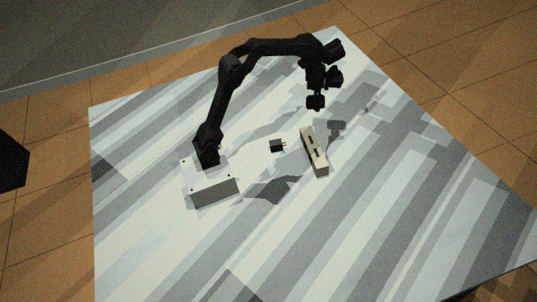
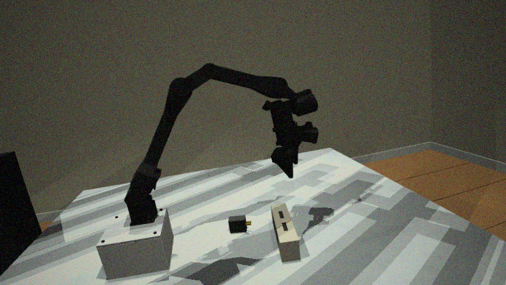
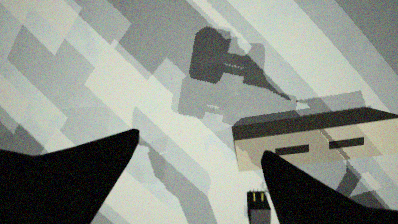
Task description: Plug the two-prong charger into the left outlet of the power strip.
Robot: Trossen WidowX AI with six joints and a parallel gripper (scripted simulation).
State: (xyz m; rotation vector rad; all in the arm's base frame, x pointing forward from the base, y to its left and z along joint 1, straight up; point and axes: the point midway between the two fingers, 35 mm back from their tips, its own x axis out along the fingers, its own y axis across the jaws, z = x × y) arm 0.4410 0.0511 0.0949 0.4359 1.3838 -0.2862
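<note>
The black two-prong charger [image 1: 275, 145] [image 2: 237, 224] [image 3: 259, 215] lies on the table between the arm's base and the power strip. Its brass prongs [image 1: 284, 144] [image 2: 248, 223] [image 3: 258, 196] point toward the strip. The beige power strip [image 1: 319, 162] [image 2: 290, 247] [image 3: 320, 145] has two dark slots in its top face. The left slot [image 3: 292, 150] is close to the right fingertip's outline in the wrist view; the right slot [image 3: 346, 143] is beyond it. My gripper [image 1: 315, 107] [image 2: 293, 170] [image 3: 201, 145] is open and empty, high above the table, beyond the strip's far end in the top view.
The arm stands on a white-and-grey base box [image 1: 214, 193] [image 2: 138, 258], left of the charger. A dark block [image 1: 11, 161] [image 2: 16, 212] shows at the left edge of the top and exterior views. The striped table top [image 1: 150, 262] carries dark shadows of the arm.
</note>
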